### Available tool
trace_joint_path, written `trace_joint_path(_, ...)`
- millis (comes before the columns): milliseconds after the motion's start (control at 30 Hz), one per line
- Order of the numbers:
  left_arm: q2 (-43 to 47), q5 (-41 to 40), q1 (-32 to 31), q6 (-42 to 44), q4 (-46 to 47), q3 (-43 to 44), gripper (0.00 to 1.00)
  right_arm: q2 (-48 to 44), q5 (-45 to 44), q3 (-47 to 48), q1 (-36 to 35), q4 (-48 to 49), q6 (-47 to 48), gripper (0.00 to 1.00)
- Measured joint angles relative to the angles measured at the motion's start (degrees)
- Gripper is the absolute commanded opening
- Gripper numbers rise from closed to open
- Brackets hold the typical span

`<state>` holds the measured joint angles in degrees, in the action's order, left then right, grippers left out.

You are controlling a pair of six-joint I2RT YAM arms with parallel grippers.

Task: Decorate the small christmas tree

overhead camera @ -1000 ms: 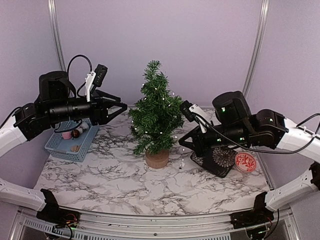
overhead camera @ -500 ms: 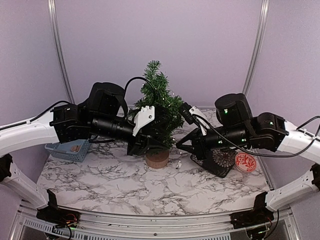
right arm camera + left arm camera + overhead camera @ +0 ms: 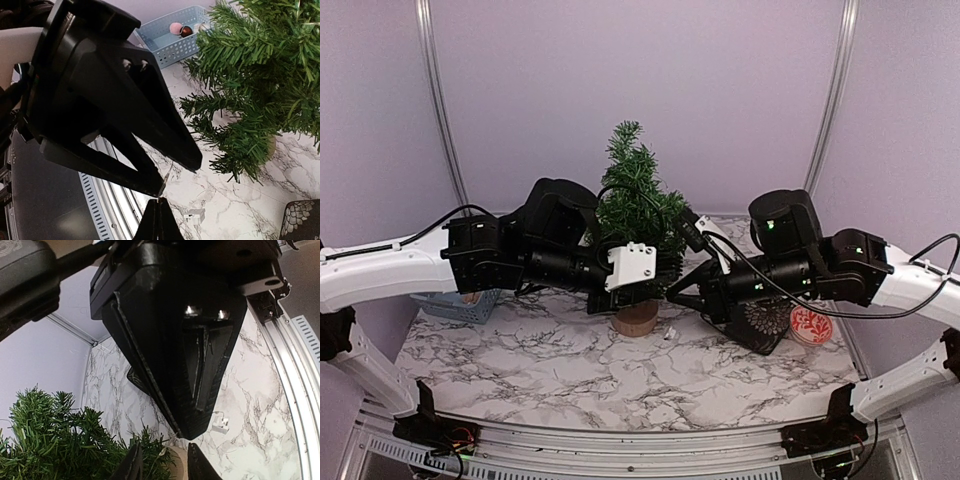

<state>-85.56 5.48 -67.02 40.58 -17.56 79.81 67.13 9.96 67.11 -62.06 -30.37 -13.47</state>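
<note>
Beside the small christmas tree, left claw arrived, narrower but parted, right claw pressed together.

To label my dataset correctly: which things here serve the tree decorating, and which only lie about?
Serve the job: small christmas tree; baubles in the blue basket.
Seemingly lying about: black lacy piece; red round disc; small white piece.

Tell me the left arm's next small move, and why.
Probably close the left gripper on the thin strand rising from the shut right gripper: the two tips nearly meet beside the small christmas tree, and the left fingers stand apart.
</note>
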Motion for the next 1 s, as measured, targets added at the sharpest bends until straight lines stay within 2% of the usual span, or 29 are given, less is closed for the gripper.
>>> trace_joint_path(167,-0.79,-2.91,-0.07,4.09,-0.46,0.07,0.18,-0.15,1.18,-0.13,0.00,0.11,0.00,0.00)
trace_joint_path(367,-0.79,-4.37,-0.07,6.88,-0.74,0.09,0.00,-0.57,1.60,-1.03,0.00,0.37,0.00,0.00)
trace_joint_path(400,-0.81,-4.48,-0.07,6.97,-0.76,0.17,0.00,-0.70,1.57,-1.20,0.00,0.42,-0.02,0.03)
trace_joint_path(467,-0.94,-4.48,-0.11,6.58,-0.81,0.63,0.00,-1.16,1.40,-1.88,0.00,0.98,-0.44,0.30)
trace_joint_path(533,-1.22,-4.48,-0.11,5.81,-0.76,1.38,0.00,-2.67,0.92,-3.82,0.04,2.36,-1.73,0.50)
trace_joint_path(600,-1.55,-4.48,-0.11,4.70,-0.74,2.25,0.00,-6.12,0.17,-8.24,0.20,5.79,-2.75,0.57)
trace_joint_path(833,-2.25,-4.46,-0.11,1.11,-0.70,3.08,0.00,-20.52,-3.32,-25.31,0.44,18.34,-6.91,0.54)
trace_joint_path(1000,-2.38,-4.07,-0.11,-0.61,-0.68,3.08,0.00,-22.64,-4.55,-30.58,0.48,25.18,-6.99,0.48)
